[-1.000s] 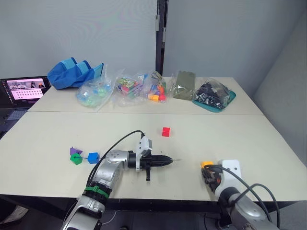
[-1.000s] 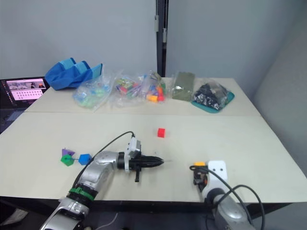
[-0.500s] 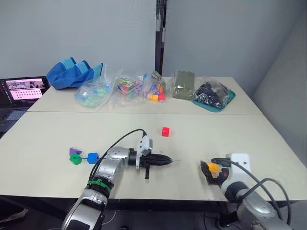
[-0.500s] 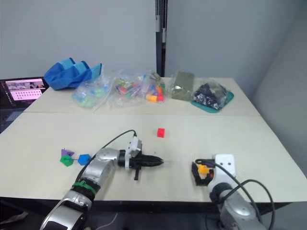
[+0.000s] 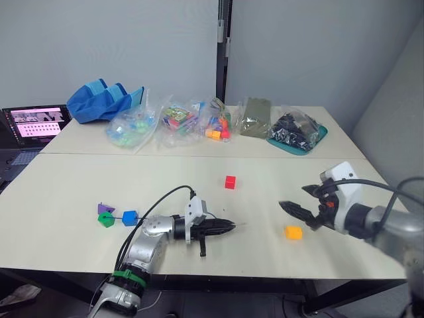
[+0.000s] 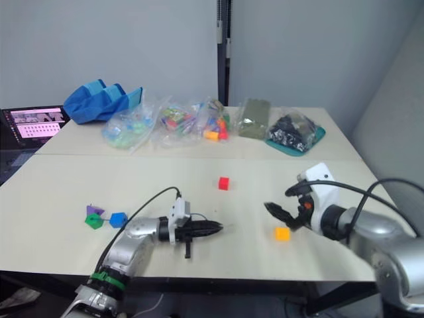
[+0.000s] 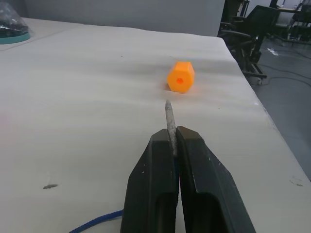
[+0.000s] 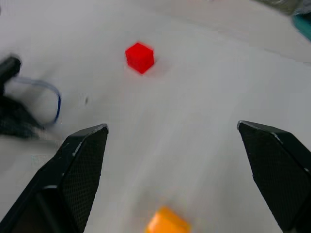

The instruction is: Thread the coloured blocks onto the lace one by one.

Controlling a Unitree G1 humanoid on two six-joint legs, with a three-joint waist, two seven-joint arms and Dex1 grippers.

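My left gripper (image 5: 229, 227) rests low on the table, shut on the lace's pale stiff tip (image 7: 169, 115), which points at the orange-yellow block (image 7: 181, 76). That block (image 5: 293, 232) lies free on the table. My right gripper (image 5: 301, 203) hovers just above and behind it, open with nothing between its fingers (image 8: 82, 160). The red block (image 5: 229, 182) sits alone farther back. Blue (image 5: 130, 218), green (image 5: 105, 220) and purple (image 5: 104, 209) blocks cluster at the left, with the dark-blue lace (image 8: 56, 99) running between them.
Clear bags of coloured toys (image 5: 177, 120) line the back of the table, with a blue fabric bag (image 5: 103, 99) to their left. At the back right a teal tray (image 5: 317, 139) holds a dark bag. A laptop (image 5: 33, 122) stands at the far left.
My right gripper has opened and let go of the orange-yellow block, which now lies on the table. The gripper has lifted up and back from the front edge. The left gripper keeps its place.
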